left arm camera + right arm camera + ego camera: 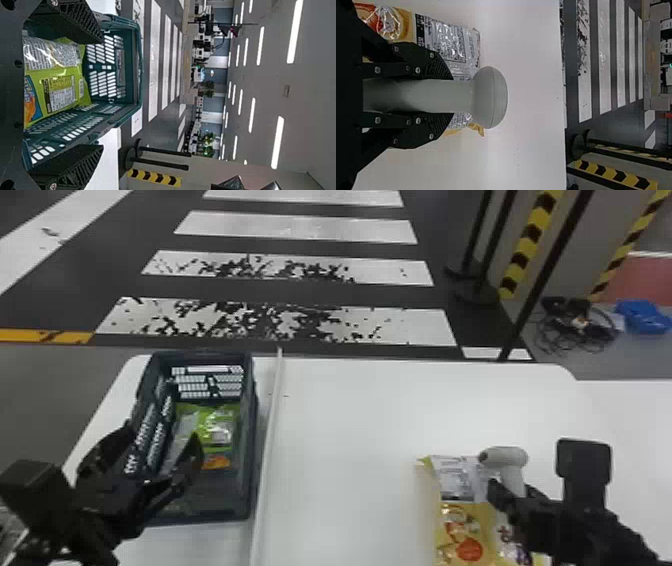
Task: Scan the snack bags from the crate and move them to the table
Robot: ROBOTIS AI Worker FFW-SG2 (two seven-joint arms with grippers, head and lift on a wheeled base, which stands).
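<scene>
Evidently at the picking step, the left tool [162, 430] gapes at the crate [253, 405] — next it should close on the green bag [61, 81] inside, depth unclear — while the right tool [453, 96] grips the scanner [489, 97] by the yellow bag [452, 535] on the bench [350, 415].

The crate [212, 502] at left looks like hard, moulded plastic with a low sheen, and the green bag [59, 89] in it is glossy, crinkled film. At right, the yellow bag [450, 520] is shiny, wrinkled film, the scanner [488, 97] smooth, matt plastic. The surface [350, 440] looks smooth, faintly satin.
</scene>
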